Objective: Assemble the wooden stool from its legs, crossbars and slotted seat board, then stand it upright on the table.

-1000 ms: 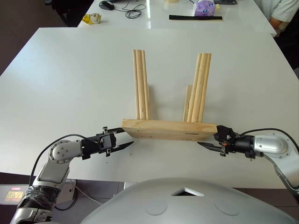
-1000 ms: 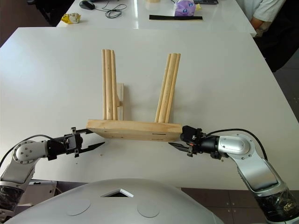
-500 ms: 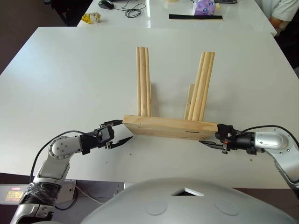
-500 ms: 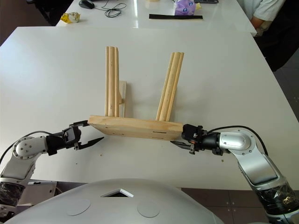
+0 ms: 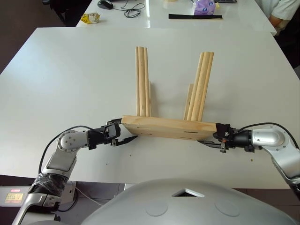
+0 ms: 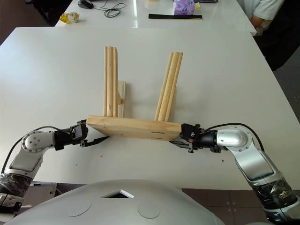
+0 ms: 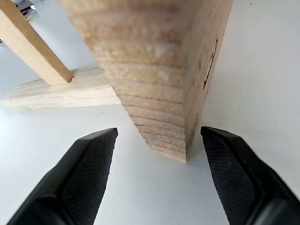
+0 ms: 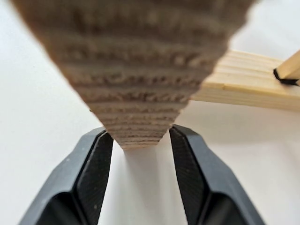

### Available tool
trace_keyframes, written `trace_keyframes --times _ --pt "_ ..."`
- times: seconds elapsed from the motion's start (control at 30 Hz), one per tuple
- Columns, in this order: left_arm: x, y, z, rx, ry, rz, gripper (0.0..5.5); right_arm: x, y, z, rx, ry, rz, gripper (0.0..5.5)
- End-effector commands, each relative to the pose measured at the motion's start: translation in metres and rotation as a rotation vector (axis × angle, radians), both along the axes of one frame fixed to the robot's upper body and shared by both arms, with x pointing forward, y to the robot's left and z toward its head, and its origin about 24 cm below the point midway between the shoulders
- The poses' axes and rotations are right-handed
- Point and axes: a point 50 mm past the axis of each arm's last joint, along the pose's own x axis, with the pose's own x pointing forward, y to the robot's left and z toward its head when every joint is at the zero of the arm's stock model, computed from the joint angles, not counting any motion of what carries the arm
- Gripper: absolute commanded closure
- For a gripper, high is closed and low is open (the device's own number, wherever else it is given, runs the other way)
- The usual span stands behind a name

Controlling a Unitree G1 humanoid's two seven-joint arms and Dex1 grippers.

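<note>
The pale wooden slotted seat board point(image 5: 168, 127) stands on edge near the white tabletop point(image 5: 70, 70) front edge. The left claw point(image 7: 158, 133) is spread around 1 end, with gaps on both sides. The right claw point(image 8: 139, 136) pinches the other.

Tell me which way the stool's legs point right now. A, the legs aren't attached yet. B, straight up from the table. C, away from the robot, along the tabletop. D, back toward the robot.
C: the seat board stands on edge at the near side, and the legs run from it away from the robot, lying low over the table.
</note>
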Motion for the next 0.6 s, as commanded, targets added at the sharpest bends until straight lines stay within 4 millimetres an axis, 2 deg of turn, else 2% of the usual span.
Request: trace_keyframes --times 0.03,0.27,0.37,0.53,0.6 --pt "-0.004 -0.001 -0.005 0.009 0.031 -0.029 2.62 0.004 0.005 0.001 0.000 -0.020 0.031 3.37" --pt "-0.004 0.000 -0.006 0.009 0.054 -0.052 3.63 0.003 0.004 -0.003 -0.005 -0.019 0.026 3.37" --pt "-0.003 0.001 -0.005 0.009 0.049 -0.058 3.79 0.001 0.004 -0.004 -0.004 -0.008 0.022 3.37" --pt "-0.001 -0.003 -0.001 -0.017 0.040 -0.063 3.84 -0.007 0.008 0.000 0.036 0.025 0.050 4.10" --pt "0.000 -0.004 0.001 -0.023 0.037 -0.060 3.85 -0.009 0.009 0.002 0.047 0.032 0.056 4.15"
